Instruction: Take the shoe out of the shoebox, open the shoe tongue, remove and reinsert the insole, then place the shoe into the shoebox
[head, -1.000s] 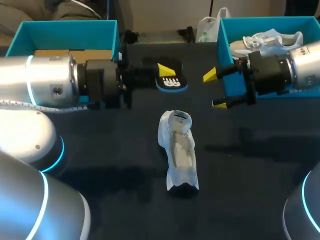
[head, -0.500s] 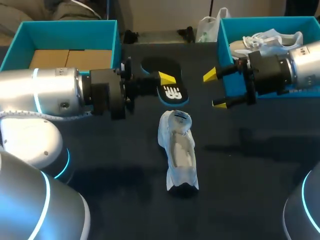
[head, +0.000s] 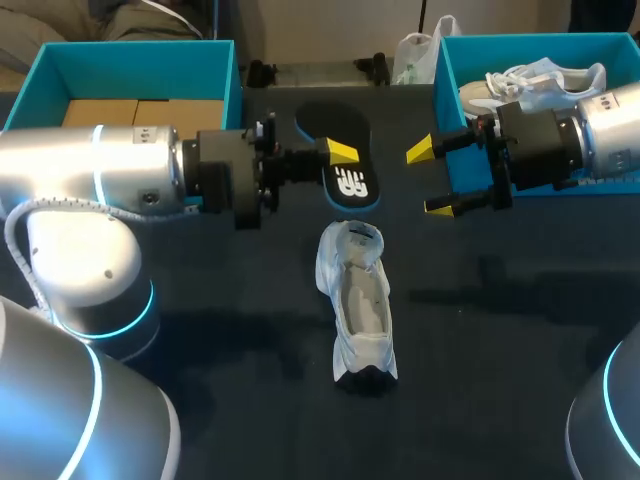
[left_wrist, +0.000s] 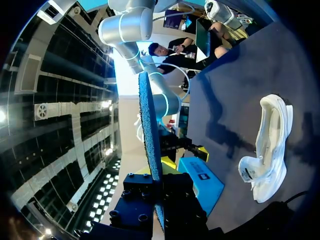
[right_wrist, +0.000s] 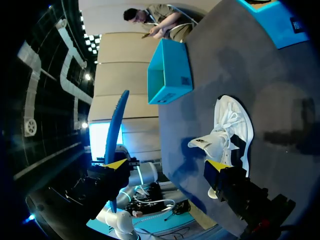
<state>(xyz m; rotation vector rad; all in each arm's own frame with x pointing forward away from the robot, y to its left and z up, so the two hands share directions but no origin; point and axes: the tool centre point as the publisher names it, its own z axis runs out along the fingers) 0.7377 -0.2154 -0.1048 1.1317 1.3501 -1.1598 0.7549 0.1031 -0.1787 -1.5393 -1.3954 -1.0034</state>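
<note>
Reinsertion of the insole seemed to be the step in hand. The white lace-up shoe (head: 358, 300) lay sole-down on the dark table (head: 500, 400), outside both boxes, with its tongue pushed toward its far end and its mouth facing up. The flat black foam insole with a blue edge (head: 345, 172) hung over the table just beyond that far end. It was clamped near the middle of its length between the fingers of the left gripper (head: 335, 155), and the left wrist view showed it edge-on, rising from between them. The right gripper (head: 432, 180) held nothing, its fingers wide apart, in front of the teal shoebox (head: 445, 90) at the right. By my judgement, the next move called for the left arm to lower the insole, line it up with the shoe's length and slide it in, perhaps with the right gripper steadying the shoe.
</note>
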